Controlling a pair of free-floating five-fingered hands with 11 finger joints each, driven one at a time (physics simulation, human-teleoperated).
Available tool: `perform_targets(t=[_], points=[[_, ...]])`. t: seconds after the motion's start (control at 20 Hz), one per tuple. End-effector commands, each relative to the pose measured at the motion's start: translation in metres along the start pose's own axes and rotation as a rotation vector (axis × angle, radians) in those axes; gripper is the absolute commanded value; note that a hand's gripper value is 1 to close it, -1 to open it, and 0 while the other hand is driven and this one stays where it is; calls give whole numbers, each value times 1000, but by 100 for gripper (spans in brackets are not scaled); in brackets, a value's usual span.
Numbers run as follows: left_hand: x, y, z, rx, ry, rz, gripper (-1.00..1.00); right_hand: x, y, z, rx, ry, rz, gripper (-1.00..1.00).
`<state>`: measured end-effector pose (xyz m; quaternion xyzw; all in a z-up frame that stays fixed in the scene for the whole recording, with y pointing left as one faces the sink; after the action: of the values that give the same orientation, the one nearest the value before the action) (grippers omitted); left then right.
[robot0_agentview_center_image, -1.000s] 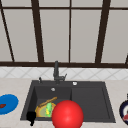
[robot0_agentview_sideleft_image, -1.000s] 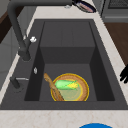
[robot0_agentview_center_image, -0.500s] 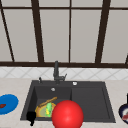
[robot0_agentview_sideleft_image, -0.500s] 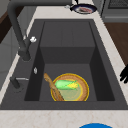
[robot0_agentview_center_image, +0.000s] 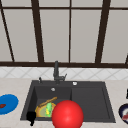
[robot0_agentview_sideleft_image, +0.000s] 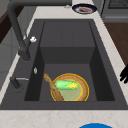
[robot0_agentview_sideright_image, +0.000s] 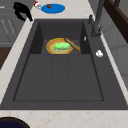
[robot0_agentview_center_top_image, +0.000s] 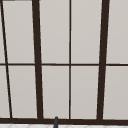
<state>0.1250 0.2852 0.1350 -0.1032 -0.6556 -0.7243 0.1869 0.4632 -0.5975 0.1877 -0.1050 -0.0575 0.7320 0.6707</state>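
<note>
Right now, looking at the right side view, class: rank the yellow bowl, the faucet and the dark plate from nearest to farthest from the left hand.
The left hand hovers by the sink's far front corner.
1. Yellow bowl: in the basin at the far end, nearest.
2. Faucet: across the sink, on its back edge.
3. Dark plate: on the counter at the near end, farthest.
</note>
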Motion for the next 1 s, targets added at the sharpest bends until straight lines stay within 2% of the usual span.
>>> perform_targets(t=[0.0,0.2,0.5,0.6,0.75,0.8,0.85,0.9,0.95], points=[[0,0,0,0,0,0,0,17,-10,16,-92,20,-56,-100],[0,0,0,0,0,0,0,28,-22,28,-158,47,-28,-100],[0,0,0,0,0,0,0,59,-21,37,-293,23,36,-100],[0,0,0,0,0,0,0,61,-24,41,-329,34,28,-100],[0,0,0,0,0,0,0,71,-26,42,-362,36,36,-100],[0,0,0,0,0,0,0,78,-20,42,-373,57,48,-100],[0,0,0,0,0,0,0,71,-10,44,-358,46,93,-100],[0,0,0,0,0,0,0,62,-19,42,-356,28,73,-100],[0,0,0,0,0,0,0,75,-25,41,-330,21,133,-100]])
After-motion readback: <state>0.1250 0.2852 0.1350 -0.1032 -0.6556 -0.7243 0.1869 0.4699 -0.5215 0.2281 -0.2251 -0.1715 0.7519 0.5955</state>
